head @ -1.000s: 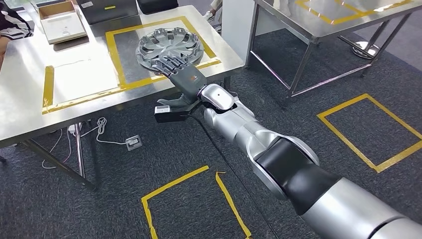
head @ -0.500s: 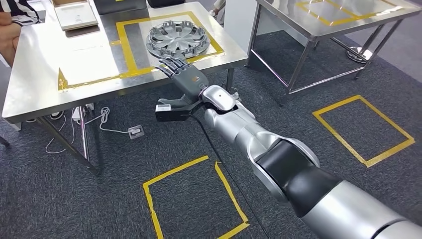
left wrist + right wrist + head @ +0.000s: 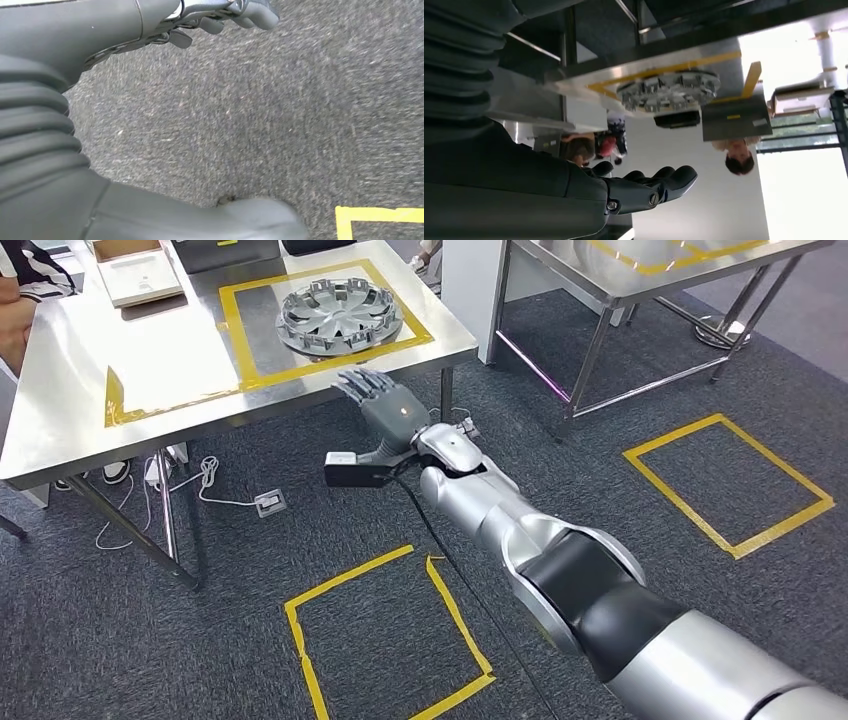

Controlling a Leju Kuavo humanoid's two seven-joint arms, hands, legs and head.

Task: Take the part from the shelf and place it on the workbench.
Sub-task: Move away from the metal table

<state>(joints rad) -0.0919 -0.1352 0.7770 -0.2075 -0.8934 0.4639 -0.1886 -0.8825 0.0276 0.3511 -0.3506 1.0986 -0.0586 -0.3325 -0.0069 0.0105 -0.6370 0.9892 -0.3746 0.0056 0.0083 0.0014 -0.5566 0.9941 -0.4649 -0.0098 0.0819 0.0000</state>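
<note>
A steel worktop [image 3: 60,430] is seen beyond a grey carpeted floor [image 3: 620,500]. On it, inside a yellow taped square [image 3: 232,340], the part [image 3: 340,317], a round grey wheel cover, is laid flat. The right robot hand [image 3: 383,405] is held just off the worktop's near edge, fingers spread and empty, with the part lying beyond its fingertips. The left robot hand [image 3: 220,17] is seen above carpet, fingers held out open and empty. The placing is judged done.
</note>
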